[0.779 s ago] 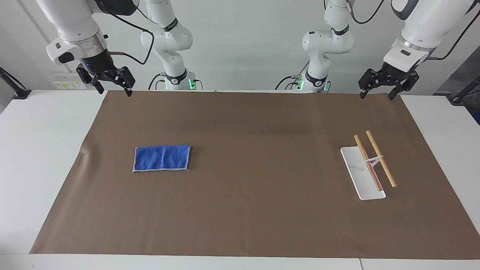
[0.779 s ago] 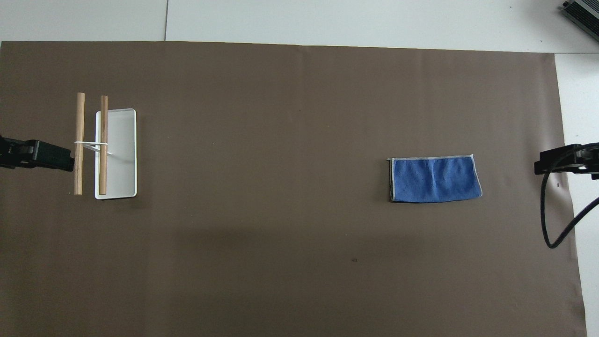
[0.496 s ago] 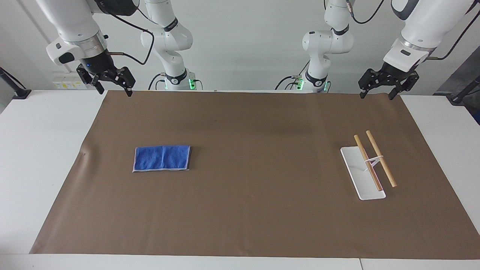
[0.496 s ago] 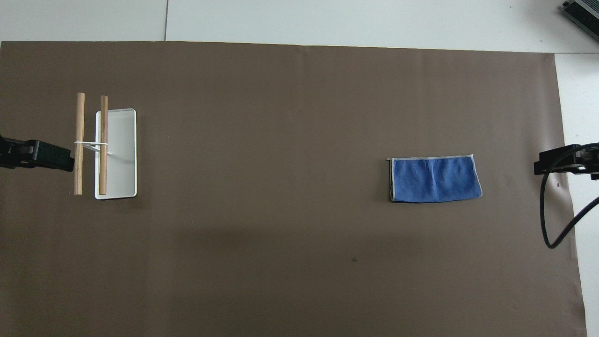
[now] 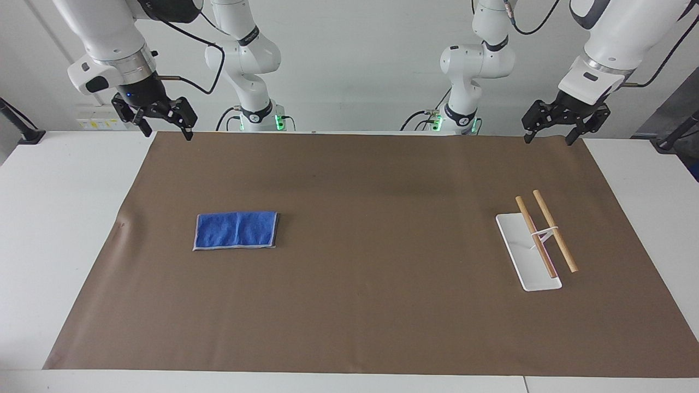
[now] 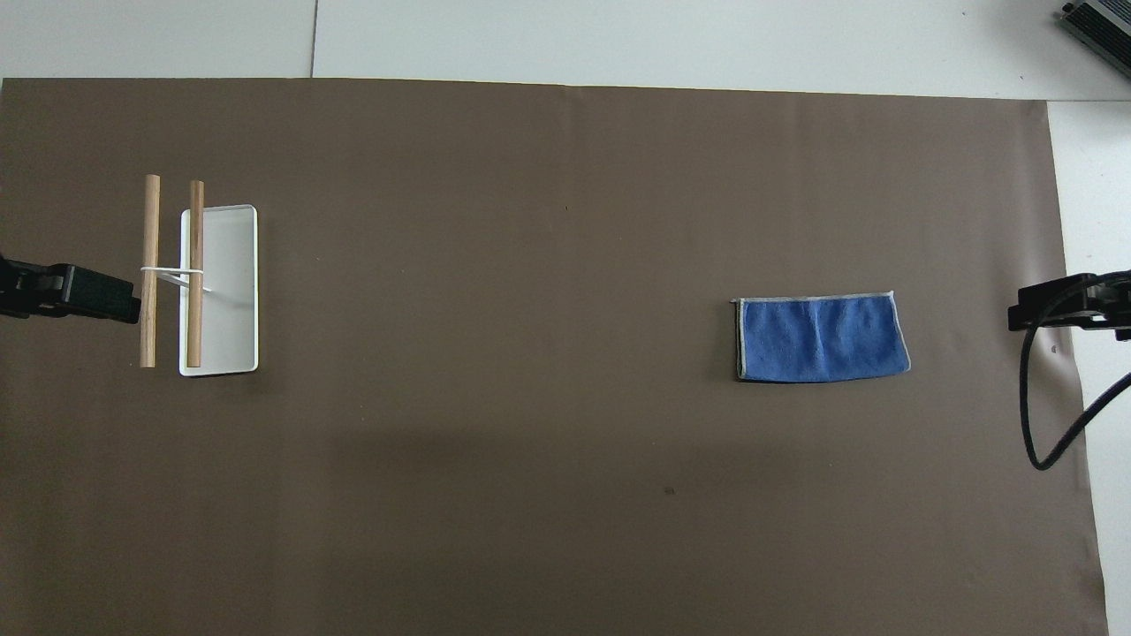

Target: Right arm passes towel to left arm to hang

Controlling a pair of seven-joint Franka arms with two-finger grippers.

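Note:
The blue towel (image 5: pixel 236 230) lies flat and folded on the brown mat (image 5: pixel 349 305), toward the right arm's end of the table; it also shows in the overhead view (image 6: pixel 822 338). My right gripper (image 5: pixel 167 134) hangs open and empty in the air over the mat's edge at the right arm's end, well apart from the towel; its tip shows in the overhead view (image 6: pixel 1051 309). My left gripper (image 5: pixel 548 141) hangs open and empty over the mat's opposite end; in the overhead view (image 6: pixel 88 296) it shows beside the rack.
A hanging rack (image 5: pixel 538 240) with a white flat base and two wooden rods stands on the mat toward the left arm's end; it also shows in the overhead view (image 6: pixel 196 276). White table (image 5: pixel 60 218) surrounds the mat.

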